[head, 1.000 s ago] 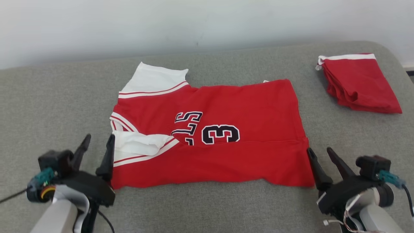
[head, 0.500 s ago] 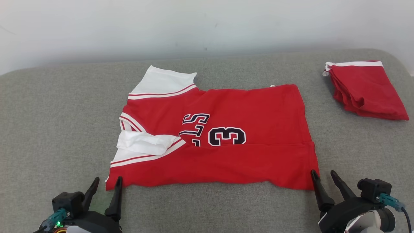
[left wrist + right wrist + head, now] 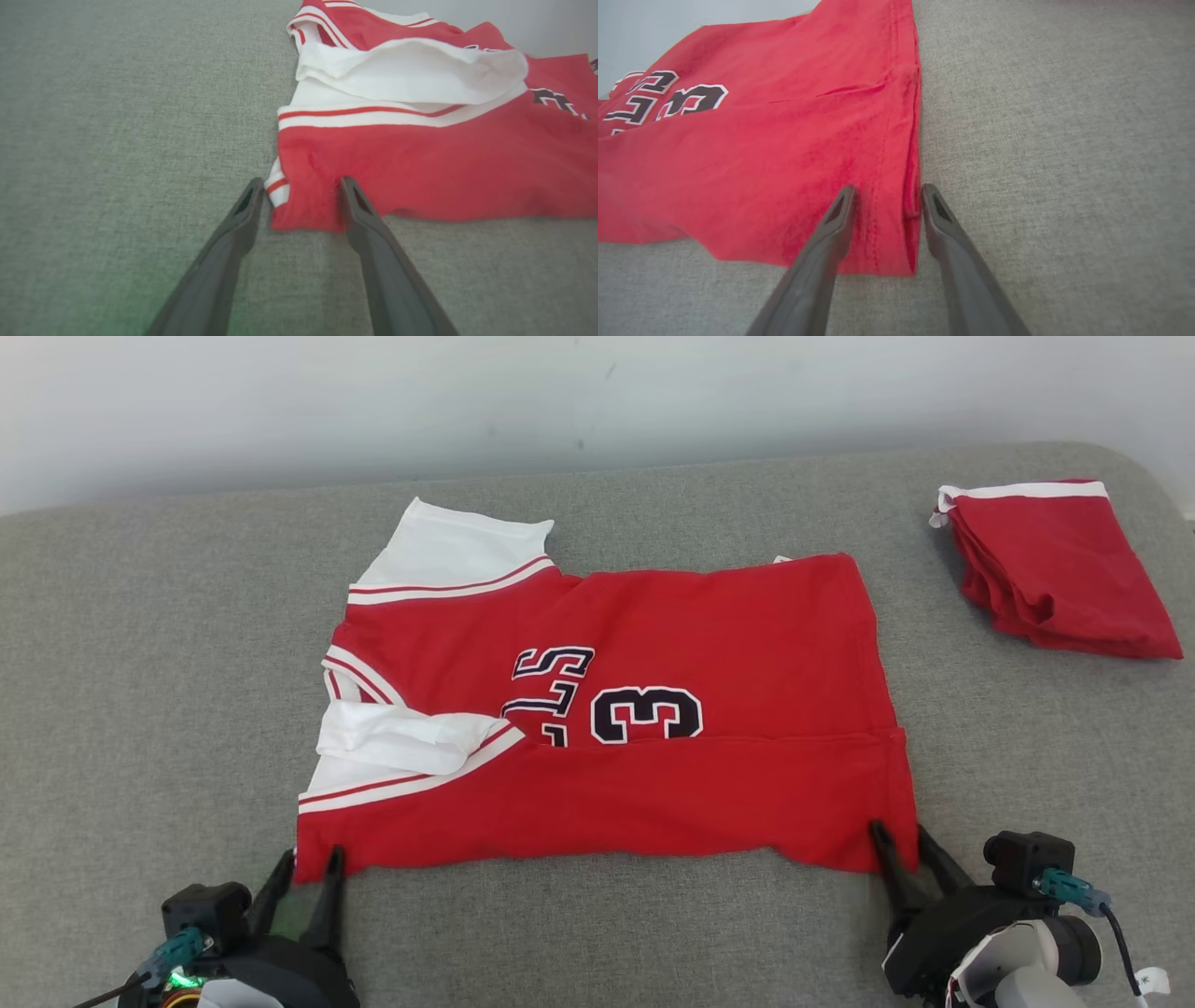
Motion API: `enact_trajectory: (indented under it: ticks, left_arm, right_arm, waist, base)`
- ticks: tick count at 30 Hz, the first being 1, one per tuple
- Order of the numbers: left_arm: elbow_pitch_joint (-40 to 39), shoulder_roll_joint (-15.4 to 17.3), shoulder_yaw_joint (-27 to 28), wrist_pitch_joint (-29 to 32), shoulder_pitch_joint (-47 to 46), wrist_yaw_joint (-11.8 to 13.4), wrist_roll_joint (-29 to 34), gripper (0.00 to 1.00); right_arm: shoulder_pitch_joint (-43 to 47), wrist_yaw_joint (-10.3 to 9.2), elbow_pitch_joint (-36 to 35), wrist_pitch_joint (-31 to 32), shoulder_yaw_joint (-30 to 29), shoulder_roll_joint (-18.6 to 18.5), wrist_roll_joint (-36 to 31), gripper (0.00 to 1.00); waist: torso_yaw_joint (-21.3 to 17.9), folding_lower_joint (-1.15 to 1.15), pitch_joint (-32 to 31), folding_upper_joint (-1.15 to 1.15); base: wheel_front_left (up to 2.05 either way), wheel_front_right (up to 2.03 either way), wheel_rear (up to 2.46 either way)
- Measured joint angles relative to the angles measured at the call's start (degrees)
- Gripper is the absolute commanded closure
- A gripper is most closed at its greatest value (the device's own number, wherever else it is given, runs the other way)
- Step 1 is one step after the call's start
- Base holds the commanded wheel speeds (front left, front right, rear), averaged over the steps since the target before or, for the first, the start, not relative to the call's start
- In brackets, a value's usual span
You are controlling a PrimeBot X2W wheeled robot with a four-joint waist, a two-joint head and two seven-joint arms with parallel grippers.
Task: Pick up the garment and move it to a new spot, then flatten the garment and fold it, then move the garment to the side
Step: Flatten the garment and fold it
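Note:
The garment (image 3: pixel 653 709) is a red jersey with white sleeves and a black "3", lying spread on the grey cushioned surface (image 3: pixel 140 663) with its near long edge folded over. My left gripper (image 3: pixel 309 859) is at its near left corner. In the left wrist view the fingers (image 3: pixel 243 214) straddle that corner of the garment (image 3: pixel 420 158), jaws apart. My right gripper (image 3: pixel 900 831) is at the near right corner. There the fingers (image 3: pixel 836 219) stand on either side of the hem of the garment (image 3: pixel 761 154), also apart.
A second red cloth item (image 3: pixel 1055 569), folded, lies at the back right near the surface's rounded corner. A pale wall (image 3: pixel 560 392) runs behind the surface. Bare grey surface lies to the left and in front of the garment.
Both grippers have come down at the garment's near corners, so cloth now lies between each pair of fingers. Both pairs of jaws have narrowed. The head camera has shifted a little.

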Motion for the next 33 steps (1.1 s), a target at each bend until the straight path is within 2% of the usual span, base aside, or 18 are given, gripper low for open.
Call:
enact_trajectory:
  ticks: [3, 8, 14, 21, 30, 31, 32, 33]
  left_arm:
    - [1.49, -0.56, -0.30, 0.00, -0.74, -0.93, -0.36, 1.00]
    - [1.43, -1.18, 0.43, 0.00, -0.49, -1.04, -0.69, 1.00]
    - [-4.13, -1.26, 3.38, 0.00, 4.41, -1.37, 0.24, 1.00]
    - [-11.74, -2.79, 5.94, 0.00, 13.26, 0.26, 1.23, 1.00]
    - [-15.48, -3.89, 6.71, 0.01, 19.29, 1.54, 2.18, 1.00]
    - [-15.53, -3.67, 6.46, 0.00, 19.49, 1.74, 3.03, 0.85]
    - [-15.84, -3.44, 6.46, 0.00, 19.46, 2.12, 4.02, 0.33]
    - [-16.24, -3.44, 6.93, 0.00, 19.45, 2.15, 4.25, 0.00]
  right_arm:
    - [-0.36, 0.00, 0.86, -1.16, 0.58, 0.13, 0.13, 1.00]
    - [-0.23, 0.00, 0.86, -2.44, 1.01, -0.35, 0.55, 1.00]
    - [3.25, 0.00, -1.59, -2.42, -0.29, -2.09, 1.89, 1.00]
    - [9.94, 0.00, -7.06, 0.66, -3.19, -2.77, 1.64, 1.00]
    - [17.44, 0.00, -14.81, 5.01, -7.61, -1.33, -0.49, 1.00]
    - [17.86, 0.00, -15.90, 4.39, -7.70, -1.04, -1.02, 0.54]
    - [18.03, 0.00, -16.66, 4.44, -7.77, -0.96, -1.63, 0.00]
    - [18.18, 0.00, -17.41, 4.30, -8.02, -0.83, -2.40, 0.00]
  waist:
    - [0.21, 0.01, -0.24, 0.00]
    - [0.53, 0.01, -1.38, 0.00]
    - [1.08, 0.01, -3.89, 0.00]
    - [2.11, 0.00, -6.39, 0.00]
    - [3.67, 0.00, -7.25, 0.00]
    - [3.80, 0.00, -7.33, 0.00]
    - [3.89, 0.00, -7.41, 0.00]
    - [3.97, 0.00, -7.49, 0.00]
  base:
    - [0.00, 0.00, 0.00]
    - [0.00, 0.00, 0.00]
    - [0.00, 0.00, 0.00]
    - [0.00, 0.00, 0.00]
    - [0.00, 0.00, 0.00]
    - [0.00, 0.00, 0.00]
    - [0.00, 0.00, 0.00]
    - [0.00, 0.00, 0.00]
